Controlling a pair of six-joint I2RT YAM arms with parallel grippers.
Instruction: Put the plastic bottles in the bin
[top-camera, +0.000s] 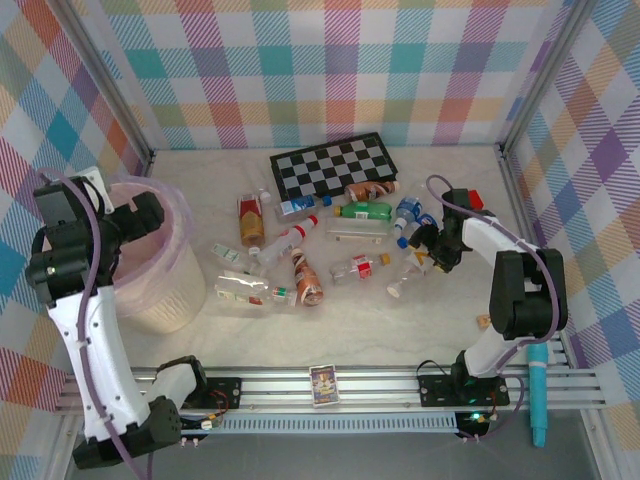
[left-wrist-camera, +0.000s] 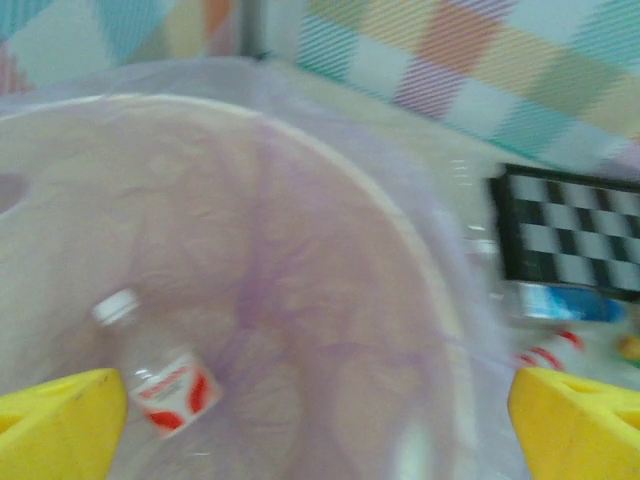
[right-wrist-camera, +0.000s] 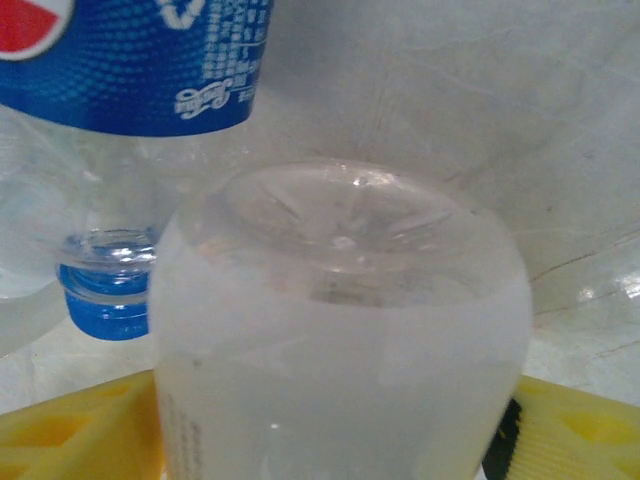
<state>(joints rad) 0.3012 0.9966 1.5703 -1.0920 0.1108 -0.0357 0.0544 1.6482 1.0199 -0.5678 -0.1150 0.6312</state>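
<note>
Top view: the bin (top-camera: 180, 300) stands at left of frame. The plastic bottles (top-camera: 305, 278) lie loose at centre of the bench (top-camera: 400, 335).

Left wrist view: the left fingers (left-wrist-camera: 60, 425) stand wide apart and empty above the bin, with a white-capped bottle (left-wrist-camera: 160, 385) inside it.

Right wrist view: the right fingers (right-wrist-camera: 80, 430) flank a cloudy bottle (right-wrist-camera: 340, 330), but a firm grip cannot be confirmed. Recommendation: squeeze squarely at mid-body, then lift clear of the blue-capped bottle (right-wrist-camera: 100, 290) alongside.

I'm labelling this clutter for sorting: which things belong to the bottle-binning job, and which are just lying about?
Job: plastic bottles on the table; clear bottle already in the bin; white bottle in the right gripper.
Lying about: checkerboard; small card box; teal cylinder.
</note>
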